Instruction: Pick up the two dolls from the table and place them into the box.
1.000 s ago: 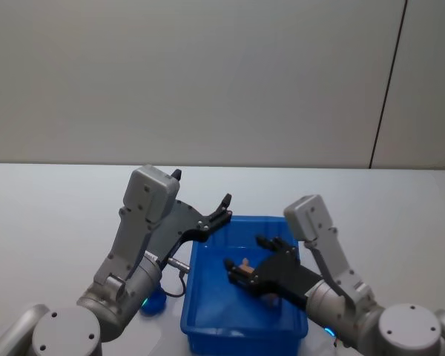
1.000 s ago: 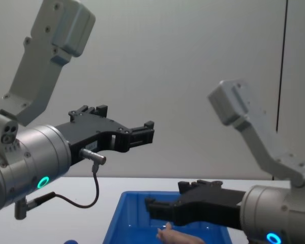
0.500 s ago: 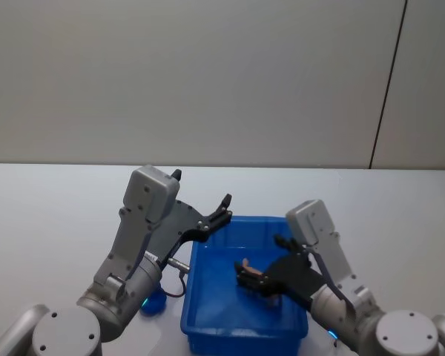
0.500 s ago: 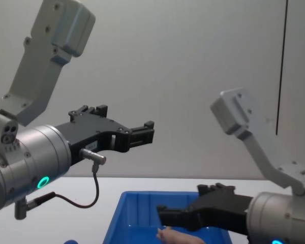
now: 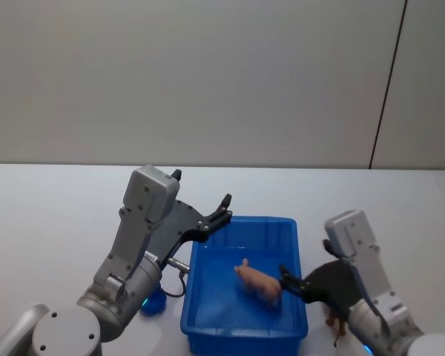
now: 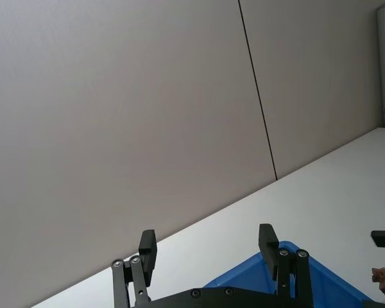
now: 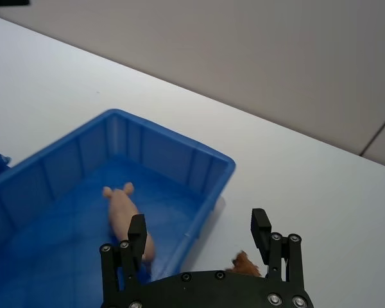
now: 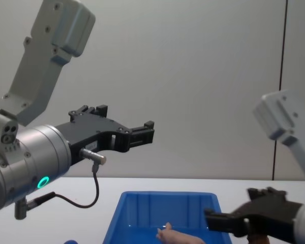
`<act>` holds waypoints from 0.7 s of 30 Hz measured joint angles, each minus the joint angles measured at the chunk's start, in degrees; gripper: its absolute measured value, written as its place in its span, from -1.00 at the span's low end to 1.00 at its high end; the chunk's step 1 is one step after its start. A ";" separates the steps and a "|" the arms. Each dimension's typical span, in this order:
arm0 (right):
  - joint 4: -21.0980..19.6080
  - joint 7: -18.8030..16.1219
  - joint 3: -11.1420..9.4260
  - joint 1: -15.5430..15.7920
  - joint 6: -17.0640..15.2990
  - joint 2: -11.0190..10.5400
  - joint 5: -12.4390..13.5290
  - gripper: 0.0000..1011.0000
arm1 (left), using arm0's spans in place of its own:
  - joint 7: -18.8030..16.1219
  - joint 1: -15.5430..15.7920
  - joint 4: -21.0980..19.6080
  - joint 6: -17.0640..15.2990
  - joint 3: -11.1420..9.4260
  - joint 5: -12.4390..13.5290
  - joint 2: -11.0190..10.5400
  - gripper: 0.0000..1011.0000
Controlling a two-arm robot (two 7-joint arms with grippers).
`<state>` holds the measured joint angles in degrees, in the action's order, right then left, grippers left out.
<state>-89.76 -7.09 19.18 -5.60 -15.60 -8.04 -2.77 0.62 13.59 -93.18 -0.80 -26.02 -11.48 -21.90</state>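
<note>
The blue box (image 5: 208, 297) stands on the white table (image 5: 44, 215) in front of me. A pale pink doll (image 5: 256, 280) lies on its floor, and it is also in the right wrist view (image 7: 125, 210) and the chest view (image 8: 177, 236). The reddish-brown doll (image 7: 244, 262) stands on the table just outside the box's right wall, partly hidden under my right gripper (image 7: 199, 228). That gripper (image 5: 291, 285) is open and empty, low beside the right wall. My left gripper (image 5: 224, 208) hangs open and empty above the box's far left corner (image 6: 206, 239).
A small blue object (image 5: 153, 302) lies on the table left of the box, close to my left arm's base. Bare white tabletop spreads to the far left, far right and behind the box. A grey wall rises behind the table.
My right gripper has pulled back to the right, out of the box, leaving the pink doll lying inside. The left arm has not moved.
</note>
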 joint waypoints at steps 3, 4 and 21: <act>-1.27 1.63 -0.36 1.25 -0.89 -0.71 0.21 0.98 | 0.00 0.00 0.00 0.00 0.00 0.00 0.00 0.98; -1.92 2.36 -0.52 1.77 -1.38 -0.99 0.46 0.98 | 0.00 0.00 0.00 0.00 0.00 0.00 0.00 0.98; -4.34 7.34 -1.97 5.67 -4.30 -2.60 3.74 0.98 | 0.00 0.00 0.00 0.00 0.00 0.00 0.00 0.98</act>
<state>-94.09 0.25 17.22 0.07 -19.90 -10.63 0.96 0.63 13.59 -93.18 -0.80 -26.02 -11.48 -21.89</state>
